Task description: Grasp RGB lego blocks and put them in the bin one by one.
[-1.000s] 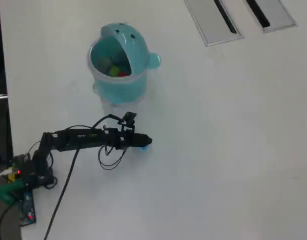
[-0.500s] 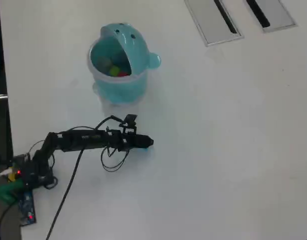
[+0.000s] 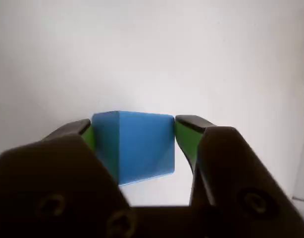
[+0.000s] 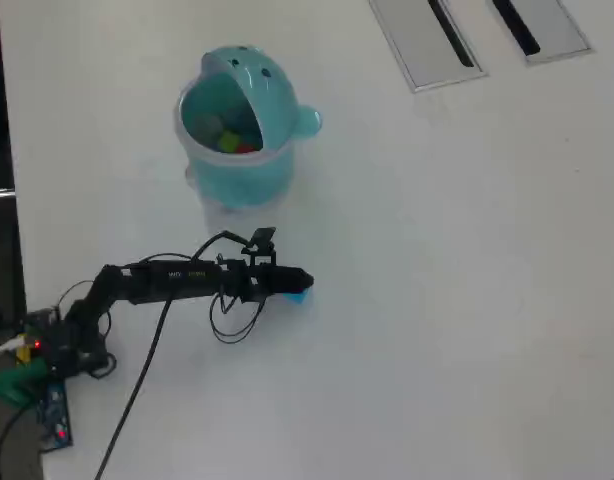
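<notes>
Gripper [image 3: 133,133] sits w/ both green-padded jaws bracketing the blue block [image 3: 134,146] in the wrist view, one pad [image 3: 184,139] on each side, apparently touching its faces. We read that as closed on the block, or very nearly; we can't tell how firmly it's pinched. The block presents an edge toward the cam, so the jaws seem to meet it on slanted faces, not square ones.

Overhead, the arm [image 4: 177,282] reaches across the white table [image 4: 467,300], w/ the blue block [image 4: 298,294] peeking out at the tip. We can't tell if it's off the surface yet. The bin [image 4: 237,130] stands apart, farther up the pic, its mouth open toward the cam; the yellow-green block [image 4: 227,142] and red block [image 4: 245,148] already lie inside.

So we judge this the last block, at the grasp stage. To do it well: squeeze fully before raising, since a corner-on hold may let the cube twist out. Lift straight up, clear of the bin's rim, then swing over the opening rather than the hood, and let go only once centred.
</notes>
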`<control>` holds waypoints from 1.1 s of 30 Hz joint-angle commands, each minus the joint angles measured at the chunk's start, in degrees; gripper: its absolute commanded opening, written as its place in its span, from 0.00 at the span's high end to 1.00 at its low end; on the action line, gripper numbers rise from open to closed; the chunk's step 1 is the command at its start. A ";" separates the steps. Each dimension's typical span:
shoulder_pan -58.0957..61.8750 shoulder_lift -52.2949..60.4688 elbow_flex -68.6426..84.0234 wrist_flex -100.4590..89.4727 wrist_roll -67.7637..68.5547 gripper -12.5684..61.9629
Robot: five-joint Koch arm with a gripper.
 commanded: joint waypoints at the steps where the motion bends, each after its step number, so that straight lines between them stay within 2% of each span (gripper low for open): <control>1: 0.35 0.00 -1.85 0.35 -1.58 0.51; 9: 1.05 -0.26 -1.76 1.23 -1.49 0.53; 12: 0.97 0.88 -1.76 1.41 -1.49 0.59; 23: 0.70 6.24 -1.41 3.52 -0.62 0.67; 29: 0.18 9.14 0.88 4.57 2.64 0.80; 33: -0.53 10.11 1.67 4.66 2.90 0.82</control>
